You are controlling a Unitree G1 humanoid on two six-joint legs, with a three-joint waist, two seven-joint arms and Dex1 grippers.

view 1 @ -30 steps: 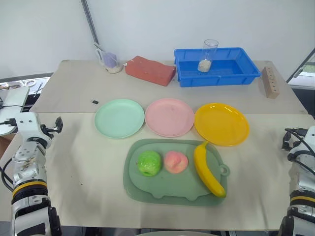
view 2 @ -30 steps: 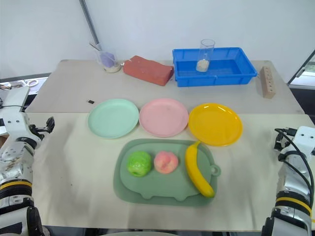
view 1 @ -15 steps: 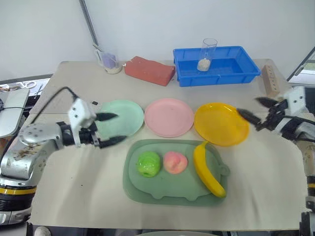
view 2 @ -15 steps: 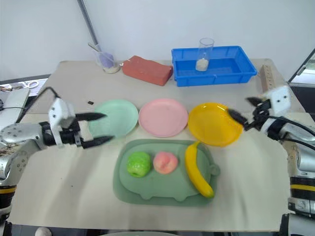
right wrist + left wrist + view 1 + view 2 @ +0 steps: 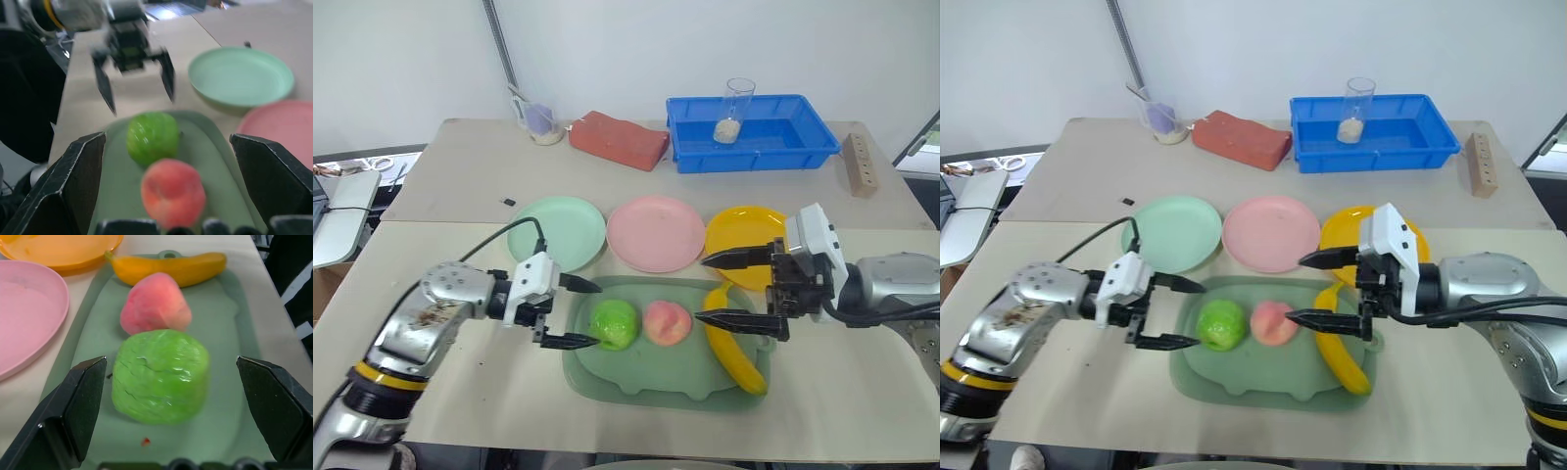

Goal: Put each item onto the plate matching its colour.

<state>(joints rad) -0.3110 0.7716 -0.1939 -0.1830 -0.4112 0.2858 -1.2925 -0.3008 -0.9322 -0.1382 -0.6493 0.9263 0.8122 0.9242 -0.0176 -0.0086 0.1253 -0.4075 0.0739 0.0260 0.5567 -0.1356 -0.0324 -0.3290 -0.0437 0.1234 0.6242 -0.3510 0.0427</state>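
Altogether three plates (image 5: 557,231), three fruits (image 5: 613,324) on one tray (image 5: 636,377), two hands (image 5: 576,312) (image 5: 717,290) spread wide, ungrasping.

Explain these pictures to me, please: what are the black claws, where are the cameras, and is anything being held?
This is a two-armed robot. Two pictures come from cameras in its head, looking down at a table; the other two come from cameras on its wrists, looking out between the claws. The claws are its grippers: the left gripper and the right gripper, both open and holding nothing. On a sage-green tray lie a toy green apple, a peach and a banana. Behind it sit a green plate, a pink plate and a yellow plate. The left gripper reaches toward the apple.
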